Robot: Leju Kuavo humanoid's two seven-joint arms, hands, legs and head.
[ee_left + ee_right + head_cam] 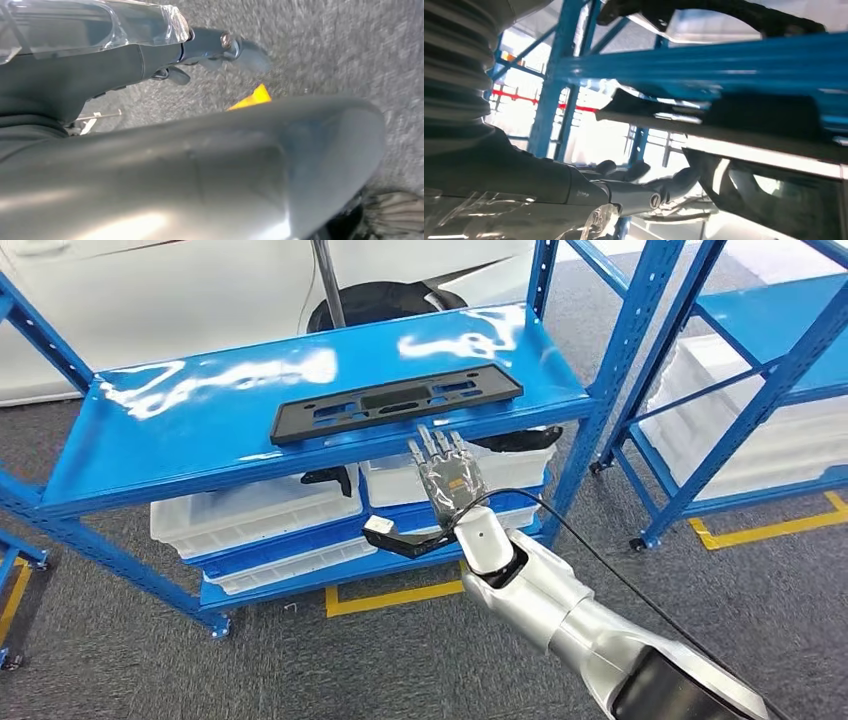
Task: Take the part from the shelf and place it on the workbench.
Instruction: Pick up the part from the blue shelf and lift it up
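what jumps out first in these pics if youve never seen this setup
A long black part lies flat on the glossy top shelf of a blue rack. Just in front of the shelf edge, the right robot hand reaches up with fingers spread, holding nothing. White bins sit on the lower shelves.

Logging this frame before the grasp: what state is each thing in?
Part: flat on the top shelf, untouched.
Right hand: fingers apart, empty, just below the shelf's front edge.
Left hand: hanging over the floor, holding nothing.
Bins: stacked on the lower shelf.
Shelf: carries the part alone.
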